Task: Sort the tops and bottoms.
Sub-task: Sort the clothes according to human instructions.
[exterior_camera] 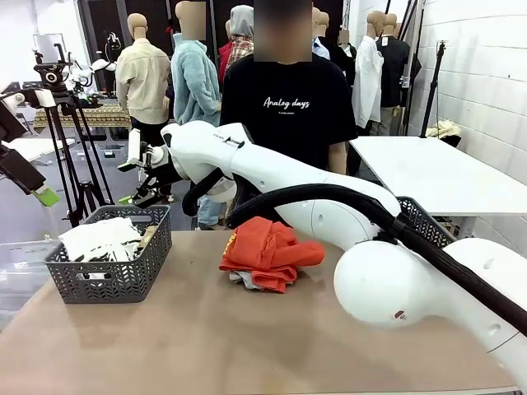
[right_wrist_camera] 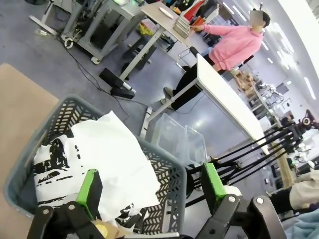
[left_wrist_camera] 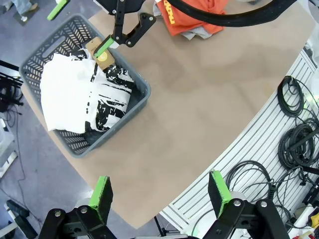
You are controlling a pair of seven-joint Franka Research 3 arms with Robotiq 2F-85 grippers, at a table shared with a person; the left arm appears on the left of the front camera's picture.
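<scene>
Your right gripper (right_wrist_camera: 152,191), spread and empty over the white T-shirt (right_wrist_camera: 99,144) in the basket (right_wrist_camera: 170,191), should lift straight, snagging no cloth.

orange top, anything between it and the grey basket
Nothing lies on the table between the orange top and the grey basket; that stretch is bare. Above, though, the right end effector hangs open over the basket's far rim, its arm reaching across from beside the orange top.
</scene>
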